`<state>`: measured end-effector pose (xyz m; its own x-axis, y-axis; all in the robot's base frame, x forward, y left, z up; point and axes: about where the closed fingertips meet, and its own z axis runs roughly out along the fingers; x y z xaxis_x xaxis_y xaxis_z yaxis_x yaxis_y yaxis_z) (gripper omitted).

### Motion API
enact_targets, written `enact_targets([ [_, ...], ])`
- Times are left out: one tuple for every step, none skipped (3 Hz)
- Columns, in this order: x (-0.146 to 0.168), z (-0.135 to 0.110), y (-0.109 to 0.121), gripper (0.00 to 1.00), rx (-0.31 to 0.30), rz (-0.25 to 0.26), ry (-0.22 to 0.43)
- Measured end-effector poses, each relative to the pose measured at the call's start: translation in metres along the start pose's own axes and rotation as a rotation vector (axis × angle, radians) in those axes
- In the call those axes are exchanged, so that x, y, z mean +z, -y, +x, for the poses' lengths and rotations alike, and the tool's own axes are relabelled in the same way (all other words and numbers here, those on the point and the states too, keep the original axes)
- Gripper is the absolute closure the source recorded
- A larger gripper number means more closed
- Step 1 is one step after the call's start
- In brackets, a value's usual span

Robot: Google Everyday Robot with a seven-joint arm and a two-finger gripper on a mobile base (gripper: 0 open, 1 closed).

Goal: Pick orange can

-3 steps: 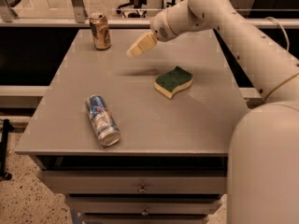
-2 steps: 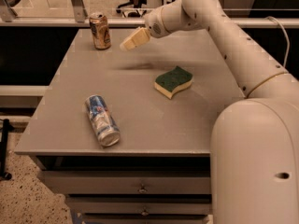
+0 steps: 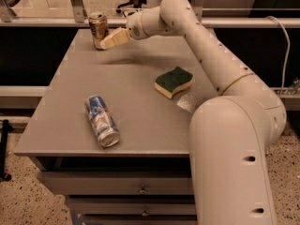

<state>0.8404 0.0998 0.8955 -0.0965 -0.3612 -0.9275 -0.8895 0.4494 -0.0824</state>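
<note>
The orange can stands upright at the far left corner of the grey table. It is orange-gold with a silver top rim. My gripper reaches in from the right at the end of the white arm. Its pale fingers sit right beside the can's lower right side, a little above the table top. I cannot tell whether they touch the can.
A blue-and-silver can lies on its side near the table's front left. A green-and-yellow sponge lies right of centre. The arm's large white body fills the front right. A rail and floor lie behind the table.
My gripper has moved left across the far side of the table, closing the gap to the orange can. The cans and sponge have not moved.
</note>
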Motion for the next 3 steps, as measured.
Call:
enact_targets([
  [0.026,-0.007,-0.005,0.00,0.019,-0.002,0.035],
  [0.044,-0.014,-0.012,0.00,0.029,-0.017,0.062],
  [0.060,-0.013,-0.016,0.24,0.055,-0.027,0.078],
])
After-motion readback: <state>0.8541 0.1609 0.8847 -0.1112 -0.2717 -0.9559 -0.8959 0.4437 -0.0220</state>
